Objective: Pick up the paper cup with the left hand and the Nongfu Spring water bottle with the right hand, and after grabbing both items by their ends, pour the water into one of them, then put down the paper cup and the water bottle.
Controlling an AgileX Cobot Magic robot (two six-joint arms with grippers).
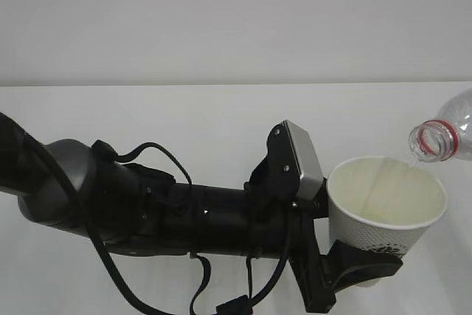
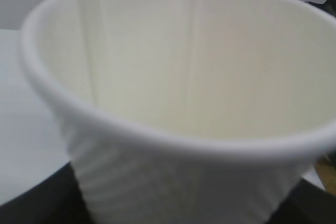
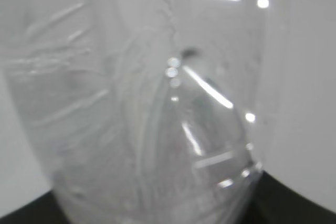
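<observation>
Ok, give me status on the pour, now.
Left end effector clamped on paper cup. Bottle tipped, mouth over rim. Thin stream of water entering cup. Nothing in the way.

No readable text anywhere; the dotted print on the paper cup [image 1: 380, 237] is illegible

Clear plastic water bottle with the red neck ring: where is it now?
In the exterior view the clear plastic bottle is at the right edge, tilted, its mouth just above the far rim of the white paper cup held by the left gripper.
</observation>
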